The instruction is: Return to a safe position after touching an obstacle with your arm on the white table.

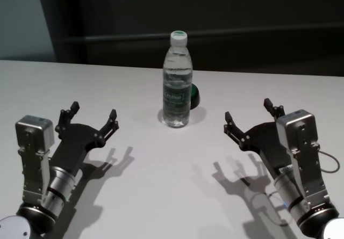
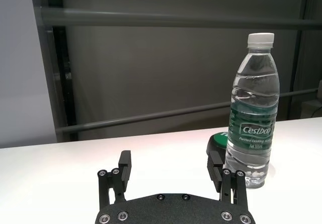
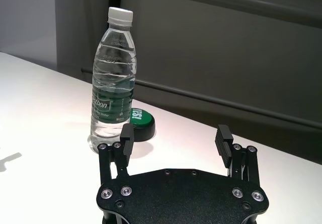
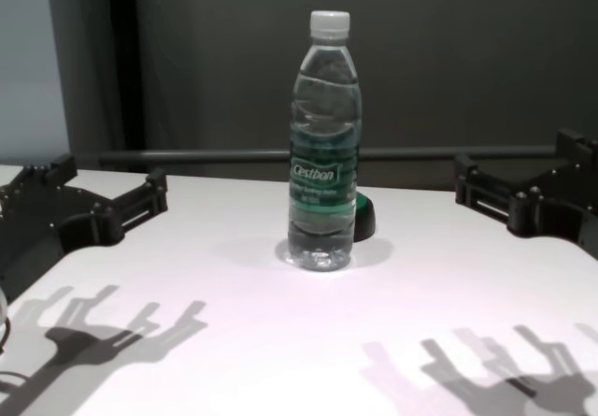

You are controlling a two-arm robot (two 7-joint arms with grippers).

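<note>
Spanning nearly the whole head view, the wide matte white table (image 1: 150, 196) is seen bare apart from a few things. Low at the left of that view the left gripper (image 1: 92, 120) is held well open with nothing grasped; low at the right the right gripper (image 1: 252, 117) is likewise spread and empty. Upright at centre, well apart from both, stands the tall clear plastic water bottle (image 1: 177, 83), white-capped and green-labelled, with a small dark green round object (image 1: 194, 95) just behind it. Any remaining retreat is best made away from the bottle, with forearms kept raised.
</note>
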